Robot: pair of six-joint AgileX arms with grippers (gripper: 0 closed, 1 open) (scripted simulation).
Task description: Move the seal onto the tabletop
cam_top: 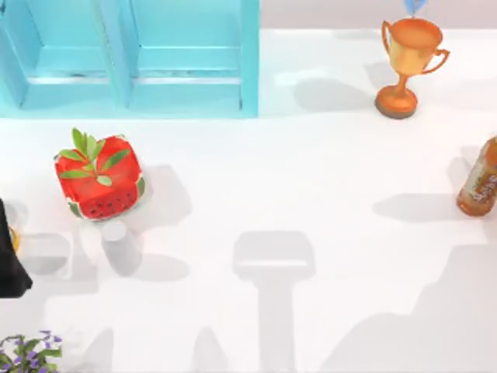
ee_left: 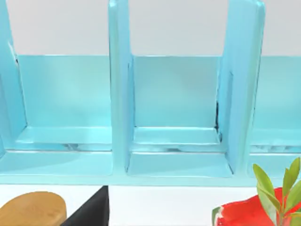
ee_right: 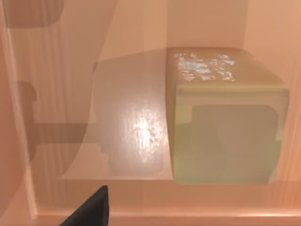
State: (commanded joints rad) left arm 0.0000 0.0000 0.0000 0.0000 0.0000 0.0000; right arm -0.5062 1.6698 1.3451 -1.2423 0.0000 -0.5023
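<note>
Seal (ee_right: pixel 225 117) rests ungrasped on a tan surface. Right gripper (ee_right: pixel 94 212) approaches near seal, finger opening indeterminable. Next: straddle, clamp, lift. Left arm (cam_top: pixel 12 264) parked.

A rendered simulation bench: plain white tabletop (cam_top: pixel 311 194), turquoise cabinet (cam_top: pixel 128 58), toy-like trophy (cam_top: pixel 408 66).

The white tabletop (cam_top: pixel 311 179) carries a turquoise cabinet (cam_top: pixel 128 58) at the back left. A watermelon cube (cam_top: pixel 99 178), a trophy (cam_top: pixel 405 66), a bottle (cam_top: pixel 480 180) and a small plant (cam_top: pixel 27 353) also stand on it.
</note>
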